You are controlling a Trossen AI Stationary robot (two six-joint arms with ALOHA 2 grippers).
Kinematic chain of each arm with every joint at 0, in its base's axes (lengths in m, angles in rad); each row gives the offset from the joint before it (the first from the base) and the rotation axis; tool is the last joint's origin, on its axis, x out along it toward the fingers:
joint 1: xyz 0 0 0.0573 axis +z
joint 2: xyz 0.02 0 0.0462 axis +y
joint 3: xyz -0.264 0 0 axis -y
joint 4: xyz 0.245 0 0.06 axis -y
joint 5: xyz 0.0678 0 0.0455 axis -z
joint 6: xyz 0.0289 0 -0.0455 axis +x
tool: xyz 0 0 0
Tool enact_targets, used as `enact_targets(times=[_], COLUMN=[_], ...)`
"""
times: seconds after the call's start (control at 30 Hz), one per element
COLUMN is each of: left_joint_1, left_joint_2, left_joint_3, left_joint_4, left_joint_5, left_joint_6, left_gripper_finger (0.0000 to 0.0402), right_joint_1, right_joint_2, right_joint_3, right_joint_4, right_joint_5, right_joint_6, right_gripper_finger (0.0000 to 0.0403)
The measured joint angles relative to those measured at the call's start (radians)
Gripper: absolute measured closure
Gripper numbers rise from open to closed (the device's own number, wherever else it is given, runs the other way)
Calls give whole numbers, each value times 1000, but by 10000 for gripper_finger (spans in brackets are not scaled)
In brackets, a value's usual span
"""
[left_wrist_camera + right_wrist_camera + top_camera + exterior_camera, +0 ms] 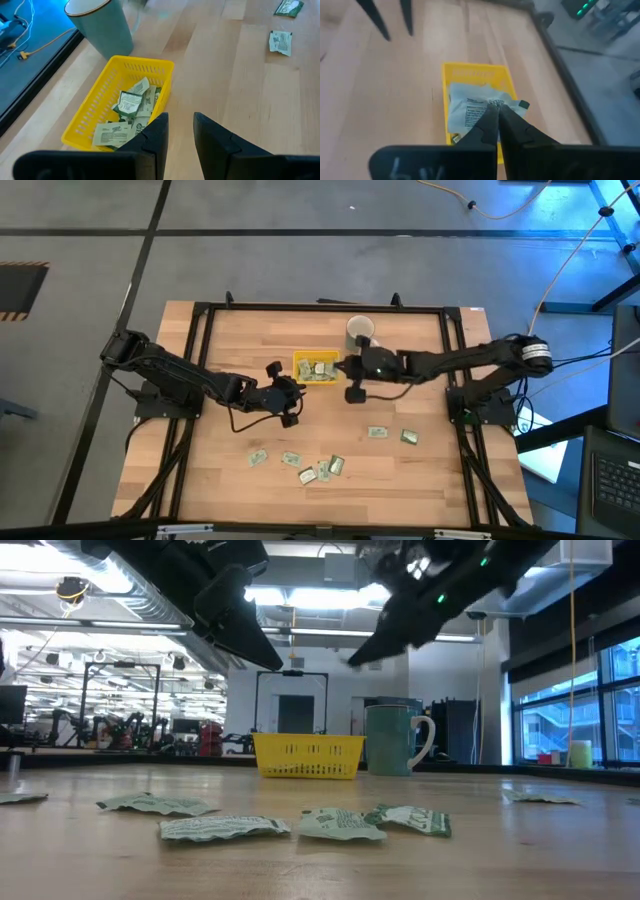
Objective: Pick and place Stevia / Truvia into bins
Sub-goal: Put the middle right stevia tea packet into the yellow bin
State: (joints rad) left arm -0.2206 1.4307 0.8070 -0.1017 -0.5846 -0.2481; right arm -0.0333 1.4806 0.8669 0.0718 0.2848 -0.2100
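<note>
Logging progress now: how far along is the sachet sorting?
Several sachets already lie in the yellow tray. The right tool is shut on a sachet above the tray; the left tool waits open beside it. About seven loose sachets remain on the table.

Left end effector [289,393] parted; right end effector [345,370] pinched closed, both mid-table.
</note>
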Motion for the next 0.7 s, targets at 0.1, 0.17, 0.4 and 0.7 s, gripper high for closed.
enact_targets(times=[0.1,0.17,0.4,0.7], left_joint_1=[0,0,0,0], left_joint_2=[0,0,0,0], left_joint_3=[0,0,0,0], left_joint_4=[0,0,0,0], left_joint_5=[0,0,0,0], left_joint_6=[0,0,0,0], left_gripper_finger=[315,315,315,315], right_joint_1=[-40,-58,-90,-89], right_joint_2=[66,117,243,263], right_joint_3=[0,0,0,0], right_joint_4=[50,76,130,140], right_joint_5=[-56,-66,-69,-68], right_joint_6=[18,21,-6,-5], right_gripper_finger=[399,399,387,380])
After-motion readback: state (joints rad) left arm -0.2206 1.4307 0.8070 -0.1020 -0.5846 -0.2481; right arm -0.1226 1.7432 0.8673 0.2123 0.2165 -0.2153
